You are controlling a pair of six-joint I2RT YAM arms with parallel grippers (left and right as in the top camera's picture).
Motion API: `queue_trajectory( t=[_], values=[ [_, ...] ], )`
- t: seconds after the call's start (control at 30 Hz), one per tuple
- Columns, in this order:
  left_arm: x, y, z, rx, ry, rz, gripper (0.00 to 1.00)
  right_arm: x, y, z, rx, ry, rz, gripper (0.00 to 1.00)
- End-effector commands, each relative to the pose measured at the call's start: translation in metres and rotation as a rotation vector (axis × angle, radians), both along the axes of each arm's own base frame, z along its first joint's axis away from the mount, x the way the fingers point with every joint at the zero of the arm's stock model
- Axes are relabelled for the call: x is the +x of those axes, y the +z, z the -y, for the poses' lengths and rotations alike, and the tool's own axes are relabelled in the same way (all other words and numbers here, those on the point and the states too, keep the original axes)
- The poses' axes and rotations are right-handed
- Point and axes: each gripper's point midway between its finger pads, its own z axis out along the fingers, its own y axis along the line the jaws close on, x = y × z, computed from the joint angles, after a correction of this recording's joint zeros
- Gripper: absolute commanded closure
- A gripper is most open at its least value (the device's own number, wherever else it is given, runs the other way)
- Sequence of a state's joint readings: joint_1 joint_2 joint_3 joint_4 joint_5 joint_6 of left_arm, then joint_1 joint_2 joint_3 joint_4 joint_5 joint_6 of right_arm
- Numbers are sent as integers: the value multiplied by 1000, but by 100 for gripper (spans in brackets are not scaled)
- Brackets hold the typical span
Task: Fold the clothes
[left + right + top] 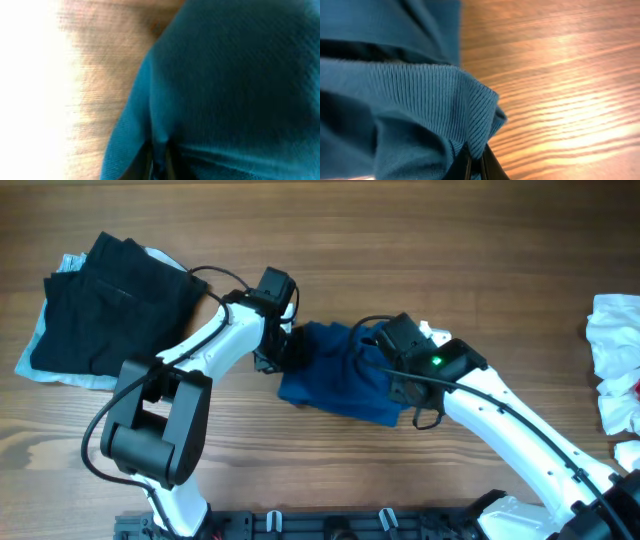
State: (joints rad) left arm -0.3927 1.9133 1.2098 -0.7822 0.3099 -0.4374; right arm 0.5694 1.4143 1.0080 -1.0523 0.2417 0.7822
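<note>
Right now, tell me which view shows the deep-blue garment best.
Overhead: only it shows the deep-blue garment as a whole bunched heap. The wrist views show only close-up patches of it: blurred cloth on the left, a ribbed edge on the right.

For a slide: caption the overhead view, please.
Overhead: left gripper and right gripper pinch the crumpled deep-blue garment at centre; black clothes stacked far left, white-and-red cloth at right edge.

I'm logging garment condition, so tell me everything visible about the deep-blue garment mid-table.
The deep-blue garment is plain knit cloth with a ribbed edge, bunched and creased, not yet folded. It lies in a heap on the wooden table. The left gripper pinches its left side, the right gripper its ribbed edge.
</note>
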Motion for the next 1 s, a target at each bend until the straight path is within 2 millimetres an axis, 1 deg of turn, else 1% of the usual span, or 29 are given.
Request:
queue_trajectory(
  t=[0.0,0.03,0.13,0.2,0.27,0.33,0.4,0.43,0.5,0.53,0.57,0.63,0.67,0.7,0.73,0.77,0.8,0.83,0.9,0.97],
  values=[
    [-32,-24,-20,99,15,-101,96,-22,-22,21,-77,-43,-66,93],
    [-39,-27,-23,111,25,-128,96,-30,-30,26,-88,-70,-86,93],
    [-56,-29,-28,129,30,-188,96,-40,-40,31,-94,-109,-107,91],
    [-64,-28,-32,145,29,-223,96,-39,-42,30,-91,-106,-106,91],
    [-71,-23,-35,155,28,-245,96,-37,-41,29,-89,-77,-102,90],
    [-68,-12,-34,146,29,-211,96,-35,-39,27,-86,-73,-93,88],
    [-57,6,-37,148,39,-127,96,-27,-34,26,-85,-74,-64,87],
    [-52,14,-41,168,64,-87,96,-23,-29,25,-82,-76,-44,86],
    [-40,33,-53,207,110,8,92,-12,-17,23,-71,-81,7,85],
    [-36,42,-57,208,122,48,85,-4,-7,23,-61,-91,51,77],
    [-29,54,-62,200,148,97,74,8,4,22,-45,-93,106,61],
    [-16,68,-65,164,221,156,64,36,18,11,6,-3,202,51],
    [-7,72,-63,136,246,189,60,51,23,1,48,80,243,46],
    [-3,74,-59,113,247,203,60,59,24,-4,78,116,258,43],
    [0,74,-56,93,244,208,61,64,24,-5,94,129,265,39],
    [3,73,-47,54,228,208,61,73,21,-4,123,124,270,36],
    [5,71,-36,10,187,209,61,80,17,0,149,104,264,35],
    [6,68,-32,0,165,208,61,86,12,1,183,105,256,35],
    [6,56,-27,10,133,194,60,99,2,-3,264,152,239,35],
    [8,45,-24,19,95,188,58,106,-6,-10,325,217,228,35]
  ],
)
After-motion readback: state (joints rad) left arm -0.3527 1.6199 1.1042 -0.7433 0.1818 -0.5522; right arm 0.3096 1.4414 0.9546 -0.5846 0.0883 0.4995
